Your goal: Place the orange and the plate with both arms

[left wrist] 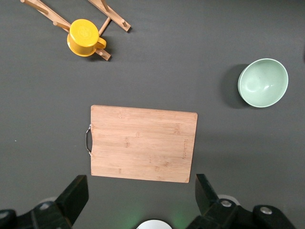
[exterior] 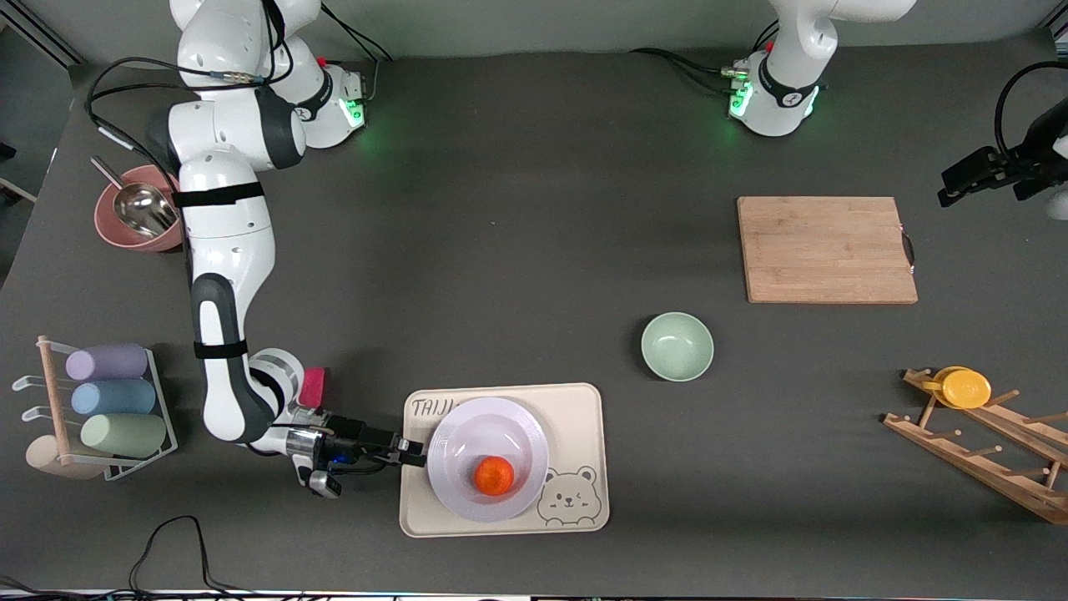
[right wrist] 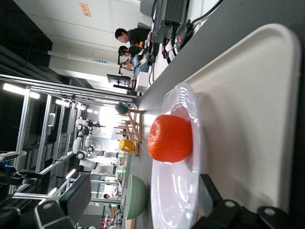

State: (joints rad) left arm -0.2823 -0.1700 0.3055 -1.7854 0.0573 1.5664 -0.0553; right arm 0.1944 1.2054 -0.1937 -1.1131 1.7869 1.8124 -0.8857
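Observation:
The orange [exterior: 494, 475] [right wrist: 170, 138] lies in the shallow centre of the pale plate [exterior: 467, 417] [right wrist: 176, 200], which rests on the beige bear tray [exterior: 576, 417]. My right gripper [exterior: 413, 455] [right wrist: 143, 191] is low at the plate's edge toward the right arm's end of the table. It is open, its fingers standing wide apart with the plate's rim between them, unclamped. My left gripper [exterior: 951, 188] [left wrist: 140, 183] hangs open and empty in the air over the table beside the wooden cutting board [exterior: 826, 249] [left wrist: 143, 143].
A mint-green bowl [exterior: 677, 345] [left wrist: 263, 82] sits between tray and board. A yellow cup [exterior: 964, 387] hangs on a wooden rack [exterior: 984, 451] at the left arm's end. A pink bowl with a metal scoop [exterior: 138, 219] and a stand of pastel cups [exterior: 108, 399] are at the right arm's end.

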